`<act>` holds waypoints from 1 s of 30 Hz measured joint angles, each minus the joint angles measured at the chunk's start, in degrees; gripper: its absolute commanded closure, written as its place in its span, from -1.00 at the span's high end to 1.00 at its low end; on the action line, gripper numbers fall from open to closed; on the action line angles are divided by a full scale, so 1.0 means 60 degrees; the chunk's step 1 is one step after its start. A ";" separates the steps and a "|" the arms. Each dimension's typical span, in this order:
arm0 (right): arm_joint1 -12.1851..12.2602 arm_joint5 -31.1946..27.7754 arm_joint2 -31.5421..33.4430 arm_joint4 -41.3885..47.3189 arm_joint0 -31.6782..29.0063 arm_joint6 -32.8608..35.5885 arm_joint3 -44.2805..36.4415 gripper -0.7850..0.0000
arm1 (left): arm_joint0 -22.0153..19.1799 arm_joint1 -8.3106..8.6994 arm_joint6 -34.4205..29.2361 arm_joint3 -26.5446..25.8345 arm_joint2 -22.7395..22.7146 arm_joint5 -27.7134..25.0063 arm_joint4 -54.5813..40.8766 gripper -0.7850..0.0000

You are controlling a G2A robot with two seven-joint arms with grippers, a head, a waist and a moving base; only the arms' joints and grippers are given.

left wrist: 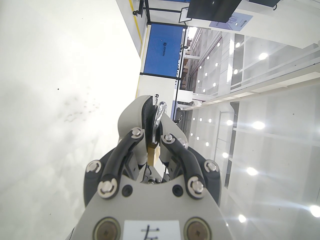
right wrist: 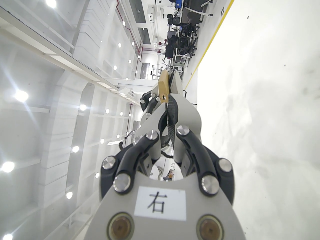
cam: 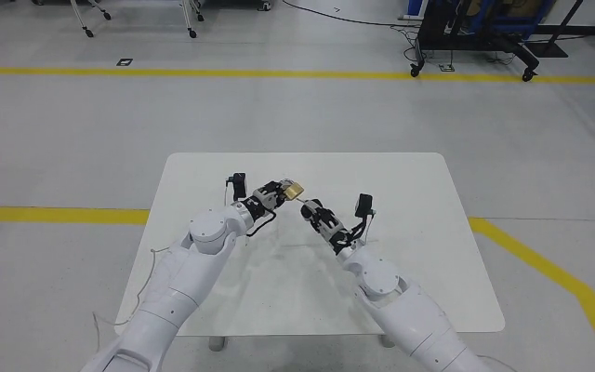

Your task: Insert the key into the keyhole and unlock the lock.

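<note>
A brass padlock (cam: 292, 190) is held above the middle of the white table (cam: 418, 279). My left gripper (left wrist: 156, 109) is shut on it: the silver shackle (left wrist: 160, 116) sits between the fingers and the brass body (left wrist: 153, 154) sticks out toward the right gripper. In the right wrist view the padlock (right wrist: 163, 86) shows its keyhole (right wrist: 163, 97) end-on. My right gripper (right wrist: 168, 102) is shut, its tip right at the keyhole. The key's shaft sticks out from between its pads. In the top view the right gripper (cam: 311, 209) stands just beside and below the lock.
Both arms meet over the table's middle, lifted off its surface. Bare tabletop lies all around them. Yellow floor lines (cam: 279, 73) and carts (cam: 474, 42) are far behind the table.
</note>
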 measured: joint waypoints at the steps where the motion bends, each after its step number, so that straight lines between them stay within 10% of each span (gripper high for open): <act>1: -0.0016 -0.0001 0.0008 0.0011 0.0014 -0.0027 0.0007 -1.00 | 0.0002 -0.0001 -0.0012 0.0000 -0.0007 0.0006 0.0021 -1.00; 30: -0.0295 0.0681 0.0322 -0.0860 -0.0165 -0.0621 -0.0253 -1.00 | -0.0001 -0.0132 0.0146 -0.0018 -0.0110 0.0399 0.0436 -1.00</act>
